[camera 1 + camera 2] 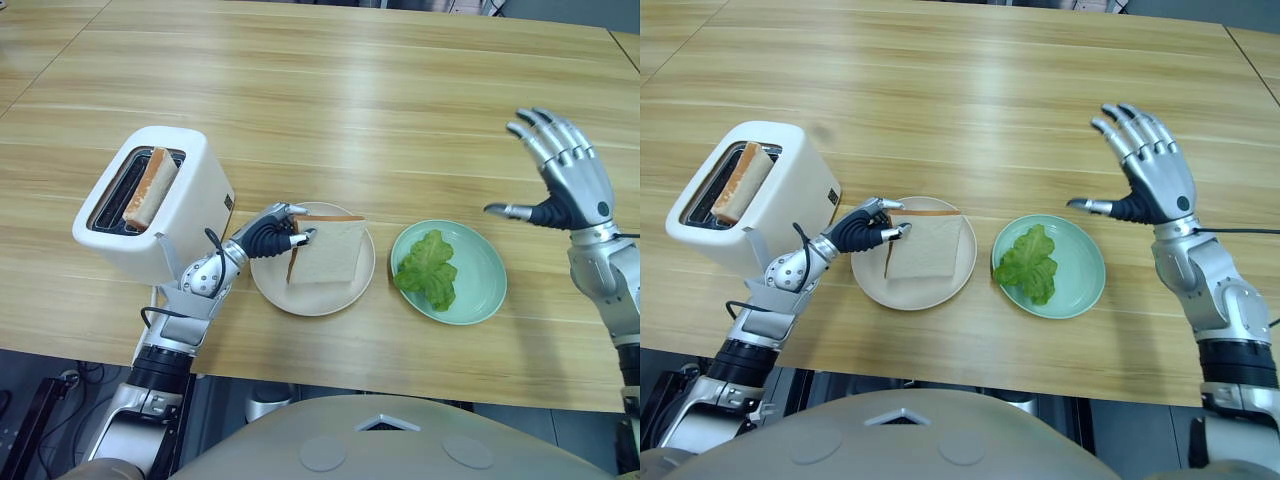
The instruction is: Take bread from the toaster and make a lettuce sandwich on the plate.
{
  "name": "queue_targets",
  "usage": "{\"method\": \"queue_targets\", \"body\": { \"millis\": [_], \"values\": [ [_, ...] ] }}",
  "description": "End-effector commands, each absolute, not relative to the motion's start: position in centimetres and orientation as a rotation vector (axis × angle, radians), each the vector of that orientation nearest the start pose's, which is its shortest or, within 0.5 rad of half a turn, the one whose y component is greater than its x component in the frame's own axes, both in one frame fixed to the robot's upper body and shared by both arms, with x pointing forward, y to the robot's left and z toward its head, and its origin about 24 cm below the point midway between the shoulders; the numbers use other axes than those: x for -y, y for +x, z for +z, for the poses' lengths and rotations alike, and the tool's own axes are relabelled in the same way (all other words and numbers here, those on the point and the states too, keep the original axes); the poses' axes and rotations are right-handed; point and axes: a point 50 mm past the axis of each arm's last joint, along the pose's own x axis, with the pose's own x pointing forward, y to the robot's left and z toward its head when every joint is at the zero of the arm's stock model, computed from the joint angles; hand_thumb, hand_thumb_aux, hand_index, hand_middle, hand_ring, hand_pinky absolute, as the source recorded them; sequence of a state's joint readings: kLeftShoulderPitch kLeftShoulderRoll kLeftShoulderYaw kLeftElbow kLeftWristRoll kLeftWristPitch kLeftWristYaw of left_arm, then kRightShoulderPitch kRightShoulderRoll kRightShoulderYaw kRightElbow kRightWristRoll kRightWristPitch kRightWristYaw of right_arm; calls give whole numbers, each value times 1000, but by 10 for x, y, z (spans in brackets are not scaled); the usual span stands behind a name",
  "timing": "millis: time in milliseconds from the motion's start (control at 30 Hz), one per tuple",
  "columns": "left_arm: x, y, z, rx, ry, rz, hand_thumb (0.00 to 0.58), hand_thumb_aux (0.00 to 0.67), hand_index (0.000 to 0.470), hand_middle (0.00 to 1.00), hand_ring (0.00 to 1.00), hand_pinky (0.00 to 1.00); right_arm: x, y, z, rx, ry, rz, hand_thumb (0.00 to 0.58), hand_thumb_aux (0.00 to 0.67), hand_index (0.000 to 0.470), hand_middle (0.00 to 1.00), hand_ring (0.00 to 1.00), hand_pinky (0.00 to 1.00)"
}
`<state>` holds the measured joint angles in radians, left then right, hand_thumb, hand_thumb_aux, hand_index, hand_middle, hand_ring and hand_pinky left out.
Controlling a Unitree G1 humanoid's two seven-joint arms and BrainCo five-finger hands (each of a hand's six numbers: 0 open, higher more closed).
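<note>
Risk: the left hand is gripping the bread slice only at its left corner, fingers curled onto the crust. That is a thin hold. If the fingers are opening while that edge looks raised, the slice could be flopping off-centre or sliding over the rim of the beige plate. The soft crumb could also be denting or tearing under the fingertips. (A black cable is looping off the wrist near the toaster; possible snag on withdrawal.)

The right hand is hovering over the table right of the green plate, fingers spread wide and holding nothing. A reach from there could be nudging that plate before reaching the lettuce.

Appearance: the slice is showing as pale and square, with thin brown crust along its top and left edges, and is being held above the beige plate. A second slice is standing in the toaster slot, its face browner. The lettuce is looking crinkled and bright green.
</note>
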<state>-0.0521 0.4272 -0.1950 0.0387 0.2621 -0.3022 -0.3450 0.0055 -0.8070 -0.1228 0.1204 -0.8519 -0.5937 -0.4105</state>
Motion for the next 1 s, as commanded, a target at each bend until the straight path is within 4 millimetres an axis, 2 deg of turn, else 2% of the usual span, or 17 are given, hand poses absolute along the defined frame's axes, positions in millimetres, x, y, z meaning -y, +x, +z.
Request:
{"method": "queue_targets", "body": {
  "millis": [33, 500, 967, 1000],
  "values": [
    [-157, 252, 47, 126, 727, -619, 580, 670, 460, 1000, 1000, 1000, 272, 232, 108, 610, -1608, 136, 0, 0, 0, 0, 0, 0],
    [-164, 260, 17, -31, 805, -639, 580, 670, 460, 1000, 1000, 1000, 256, 227, 64, 592, -1628, 308, 0, 0, 0, 0, 0, 0],
    [-166, 256, 10, -79, 871, -671, 580, 670, 460, 1000, 1000, 1000, 248, 209, 33, 583, -1658, 512, 0, 0, 0, 0, 0, 0],
    [-166, 257, 10, -81, 883, -669, 519, 452, 310, 1000, 1000, 1000, 249, 208, 31, 579, -1662, 525, 0, 0, 0, 0, 0, 0]
  ]
}}
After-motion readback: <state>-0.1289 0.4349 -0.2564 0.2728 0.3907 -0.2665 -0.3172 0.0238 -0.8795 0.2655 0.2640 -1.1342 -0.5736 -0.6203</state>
